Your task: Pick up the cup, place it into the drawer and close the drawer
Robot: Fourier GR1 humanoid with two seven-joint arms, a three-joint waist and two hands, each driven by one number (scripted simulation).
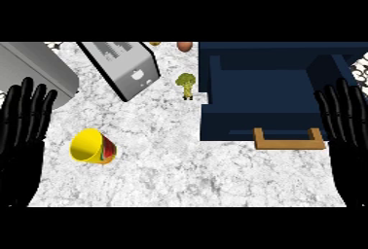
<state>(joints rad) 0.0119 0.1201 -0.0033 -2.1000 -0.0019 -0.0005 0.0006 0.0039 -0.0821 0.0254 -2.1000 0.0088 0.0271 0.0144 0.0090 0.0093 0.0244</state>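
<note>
Both hands rested open, fingers up: left hand (22, 131) at left edge, right hand (345, 131) at right edge. I saw the yellow cup (92, 147) upright on the counter (179, 170), well apart from the open navy drawer (266, 92). Broccoli (186, 84) stood just beside the drawer.

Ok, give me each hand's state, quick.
Left hand: open, fingers straight, holding nothing, at the left edge.
Right hand: open, fingers straight, holding nothing, at the right edge.

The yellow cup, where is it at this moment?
In the head view the yellow cup stands upright on the white marble counter, at the left, beside the open black left hand.
</note>
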